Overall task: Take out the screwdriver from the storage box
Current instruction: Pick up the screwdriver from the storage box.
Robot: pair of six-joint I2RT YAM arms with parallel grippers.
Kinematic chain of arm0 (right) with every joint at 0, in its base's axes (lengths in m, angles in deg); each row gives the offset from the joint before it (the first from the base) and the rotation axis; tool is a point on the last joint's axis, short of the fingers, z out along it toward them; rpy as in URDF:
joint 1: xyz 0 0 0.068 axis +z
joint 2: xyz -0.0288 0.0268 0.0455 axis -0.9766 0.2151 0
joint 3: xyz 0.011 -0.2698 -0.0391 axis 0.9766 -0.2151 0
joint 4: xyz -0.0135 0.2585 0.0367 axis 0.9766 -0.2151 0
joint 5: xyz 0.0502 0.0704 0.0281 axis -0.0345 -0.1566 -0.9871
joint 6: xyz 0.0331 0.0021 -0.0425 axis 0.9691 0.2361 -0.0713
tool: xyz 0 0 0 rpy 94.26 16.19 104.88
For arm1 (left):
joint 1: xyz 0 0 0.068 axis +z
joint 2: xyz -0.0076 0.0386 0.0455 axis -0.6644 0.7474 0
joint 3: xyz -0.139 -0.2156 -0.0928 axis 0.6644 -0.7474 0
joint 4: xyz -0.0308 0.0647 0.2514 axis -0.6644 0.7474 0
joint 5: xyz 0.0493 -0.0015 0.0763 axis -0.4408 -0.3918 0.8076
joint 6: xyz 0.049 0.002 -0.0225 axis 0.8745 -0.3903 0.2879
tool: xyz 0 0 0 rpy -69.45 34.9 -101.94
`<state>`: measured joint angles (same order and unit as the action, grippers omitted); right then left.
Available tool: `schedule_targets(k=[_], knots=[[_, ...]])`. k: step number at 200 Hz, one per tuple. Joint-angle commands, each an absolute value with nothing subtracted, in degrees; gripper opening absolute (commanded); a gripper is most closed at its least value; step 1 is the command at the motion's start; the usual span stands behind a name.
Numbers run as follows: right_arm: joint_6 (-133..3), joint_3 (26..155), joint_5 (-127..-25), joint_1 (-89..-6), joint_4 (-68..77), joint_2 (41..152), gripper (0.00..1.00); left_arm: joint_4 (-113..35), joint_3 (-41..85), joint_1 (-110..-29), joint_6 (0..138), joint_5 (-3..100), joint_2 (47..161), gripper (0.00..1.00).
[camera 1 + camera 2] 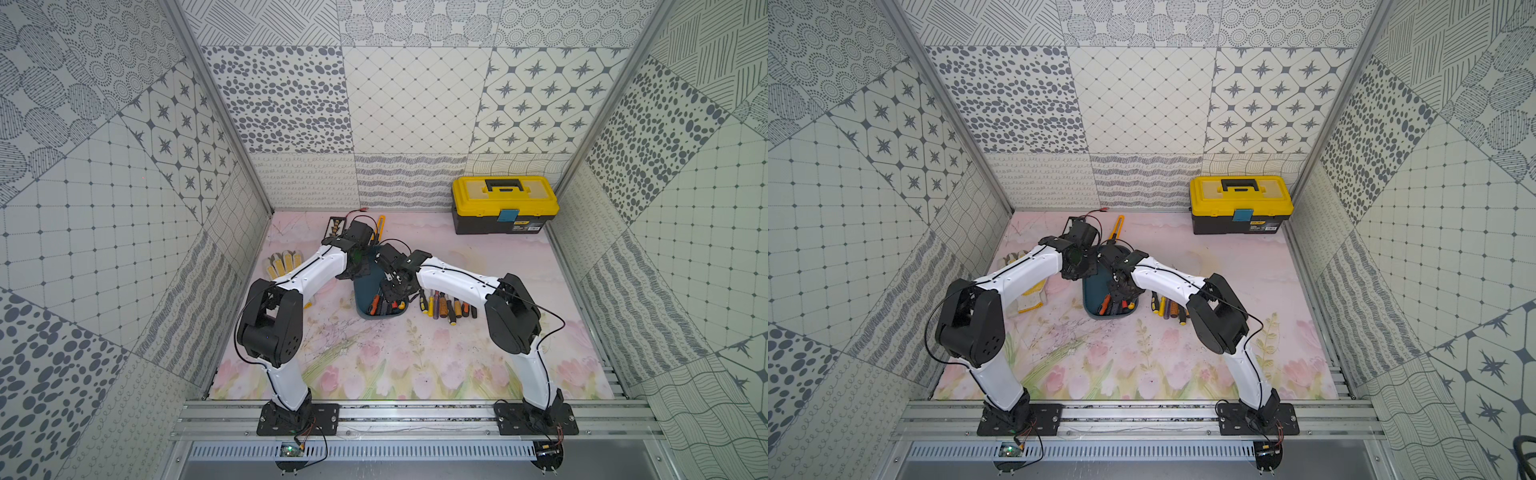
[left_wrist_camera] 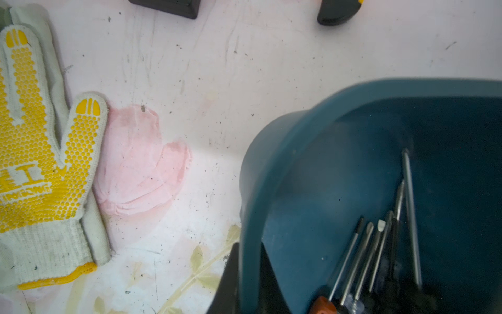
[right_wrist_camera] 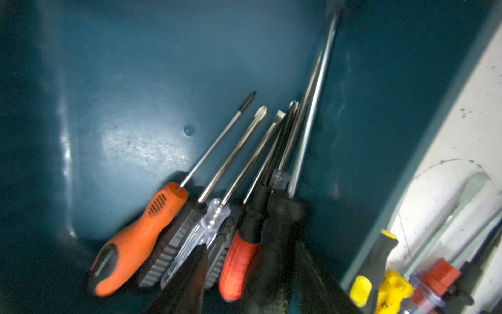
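The dark teal storage box (image 1: 360,291) (image 1: 1089,297) lies mid-table, partly hidden under both wrists. My left gripper (image 2: 250,274) is shut on the box's side wall (image 2: 252,174), one finger outside and one inside. Several screwdrivers (image 3: 244,190) lie heaped at the box's near end, among them an orange-handled one (image 3: 135,244), a clear-handled one (image 3: 201,228), a red-and-black one (image 3: 239,261) and a black one (image 3: 279,231). My right gripper (image 3: 250,274) is inside the box, open. Its fingers straddle the red-and-black and black handles with gaps on both sides.
A row of several screwdrivers (image 1: 449,307) lies on the mat right of the box. Work gloves (image 1: 284,264) lie to its left. A yellow-lidded black toolbox (image 1: 505,203) stands at the back right. A bit case (image 1: 334,226) and a yellow tool (image 1: 380,224) lie behind the left wrist.
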<state>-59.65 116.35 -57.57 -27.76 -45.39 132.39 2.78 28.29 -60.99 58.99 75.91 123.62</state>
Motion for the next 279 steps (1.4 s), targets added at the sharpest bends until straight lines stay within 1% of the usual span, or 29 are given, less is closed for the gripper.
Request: schedule_targets(k=[1,45,74,86,100,118,127,164,179,201,223,259,279], knots=[[-58.24,117.41,-58.85,-27.75,-48.08,134.63,0.53,1.81,29.48,-60.80,58.48,75.54,123.59,0.00],[-57.31,117.32,-61.26,-27.75,-47.91,135.07,0.45,1.82,29.52,-60.80,58.40,75.37,123.59,0.00],[-56.59,117.71,-62.47,-27.75,-47.39,136.02,0.29,1.85,29.50,-60.80,58.40,75.34,123.50,0.00],[-56.12,117.67,-62.97,-27.74,-46.86,136.46,0.25,1.88,29.53,-60.79,58.40,75.34,123.50,0.00],[-55.72,117.97,-63.41,-27.75,-46.80,137.15,0.25,1.88,29.48,-60.80,58.45,75.37,123.50,0.00],[-55.47,117.89,-63.59,-27.75,-46.78,137.55,0.33,1.86,29.49,-60.80,58.39,75.37,123.59,0.00],[-55.41,117.76,-63.46,-27.74,-46.78,137.75,0.35,1.88,29.52,-60.78,58.39,75.36,123.62,0.00],[-55.01,118.00,-64.25,-27.75,-46.85,139.54,0.34,1.87,29.56,-60.76,58.40,75.36,123.76,0.00],[-54.64,117.44,-64.13,-27.83,-46.85,139.48,0.29,1.88,29.47,-60.80,58.45,75.61,123.76,0.00],[-54.26,116.48,-63.86,-27.81,-46.10,138.15,0.18,1.89,29.48,-60.79,58.40,75.54,123.85,0.00],[-53.93,114.64,-63.77,-27.83,-43.24,135.37,0.09,2.04,29.58,-60.79,58.31,75.71,123.85,0.00],[-53.49,111.19,-64.82,-28.01,-37.20,129.94,0.00,2.14,29.58,-60.81,58.31,76.16,123.59,0.00],[-53.17,109.93,-64.91,-28.01,-35.21,127.56,0.00,2.14,29.64,-60.80,58.23,76.16,123.59,0.00]])
